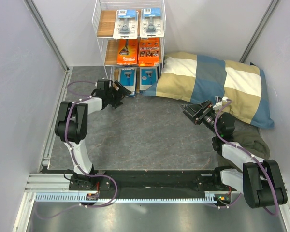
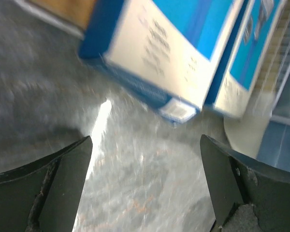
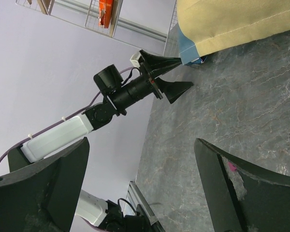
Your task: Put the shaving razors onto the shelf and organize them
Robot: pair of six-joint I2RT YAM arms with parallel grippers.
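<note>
Six shaving razors [image 1: 149, 51] are on the shelf [image 1: 106, 24], two to a tier. The blister packs [image 1: 126, 24] are on top, the orange packs [image 1: 127, 51] in the middle and the blue boxes [image 1: 147, 77] at the bottom, each pair side by side with faces outward. On this evidence, placement is judged complete and only tidying may be left.

The left blue box [image 2: 154, 53] is the item to check. It lies directly ahead of your left hand [image 1: 122, 90], just beyond the fingertips and not touching them. Its long axis runs up toward the tier above, and its neighbour is close on its right. The left wrist view is blurred, so you cannot tell whether its base sits square on the tier.

Your left hand [image 2: 145, 142] is spread wide and holds nothing, with only bare surface [image 1: 150, 130] between the fingers. It is by far the nearer arm. Any straightening of that box is judged to fall to it, by a short reach forward.

Your right hand [image 1: 193, 112] is also fully spread and empty. It hangs over the surface well apart from the shelf, beside the checked pillow [image 1: 217, 82], and the right wrist view confirms nothing between its fingers [image 3: 53, 164].
</note>
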